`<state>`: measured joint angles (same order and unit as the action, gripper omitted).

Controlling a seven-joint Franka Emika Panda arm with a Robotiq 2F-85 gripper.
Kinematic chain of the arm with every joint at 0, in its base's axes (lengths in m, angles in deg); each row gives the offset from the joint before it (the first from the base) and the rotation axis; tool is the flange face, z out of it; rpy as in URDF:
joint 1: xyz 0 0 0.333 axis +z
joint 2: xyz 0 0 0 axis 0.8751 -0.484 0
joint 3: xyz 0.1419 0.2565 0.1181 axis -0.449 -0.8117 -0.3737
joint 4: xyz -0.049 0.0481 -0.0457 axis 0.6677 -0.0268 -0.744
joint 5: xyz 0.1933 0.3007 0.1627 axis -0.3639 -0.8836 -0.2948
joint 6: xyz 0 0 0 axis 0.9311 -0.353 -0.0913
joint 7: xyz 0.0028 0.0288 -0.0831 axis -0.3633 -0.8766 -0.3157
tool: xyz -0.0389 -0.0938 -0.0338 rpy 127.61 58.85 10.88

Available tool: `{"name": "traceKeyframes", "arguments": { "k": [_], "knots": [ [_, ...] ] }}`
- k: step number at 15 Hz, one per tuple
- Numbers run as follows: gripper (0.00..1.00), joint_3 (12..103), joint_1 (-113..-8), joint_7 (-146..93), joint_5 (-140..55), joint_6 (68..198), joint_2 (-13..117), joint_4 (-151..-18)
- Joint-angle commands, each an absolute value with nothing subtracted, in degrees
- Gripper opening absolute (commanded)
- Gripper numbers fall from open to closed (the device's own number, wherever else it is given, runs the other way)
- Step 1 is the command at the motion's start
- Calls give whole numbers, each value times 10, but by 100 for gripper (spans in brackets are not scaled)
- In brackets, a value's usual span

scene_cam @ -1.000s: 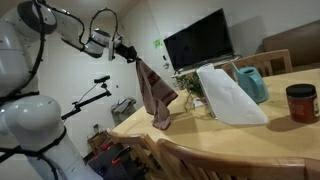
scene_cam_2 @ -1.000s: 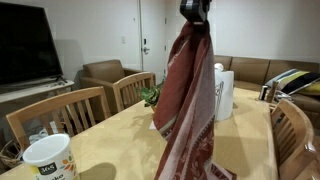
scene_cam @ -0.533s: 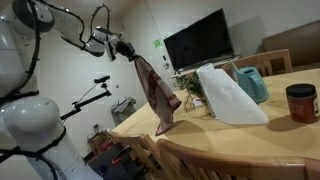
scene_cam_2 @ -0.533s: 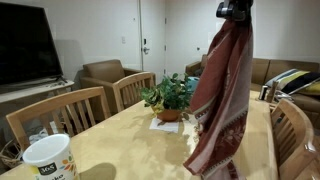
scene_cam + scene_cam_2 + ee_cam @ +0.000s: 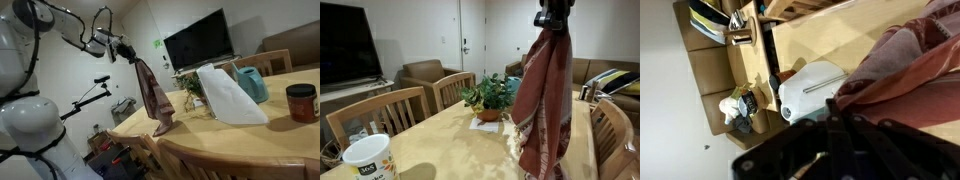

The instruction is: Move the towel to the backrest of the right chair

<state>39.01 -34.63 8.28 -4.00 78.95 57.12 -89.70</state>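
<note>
One striped towel, three wooden chairs, one television, one potted plant, one white tub

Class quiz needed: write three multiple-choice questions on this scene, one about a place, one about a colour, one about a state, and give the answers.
1. Where is the towel? A draped on a chair; B hanging from the gripper; C on the floor.
2. Its main colour? A blue; B green; C dark red.
3. The jaws are: A shut on the towel; B open and empty; C holding a cup.
Answers: B, it dangles in the air below the gripper; C, it shows dark red in both exterior views; A, the towel's top end is pinched.
</note>
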Motion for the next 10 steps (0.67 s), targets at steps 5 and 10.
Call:
{"name": "traceKeyframes", "arguments": {
  "k": [5,10],
  "knots": [
    [1,408,-377,102,0,713,533,-891],
    [1,434,-416,112,-5,674,544,-909]
  ]
}}
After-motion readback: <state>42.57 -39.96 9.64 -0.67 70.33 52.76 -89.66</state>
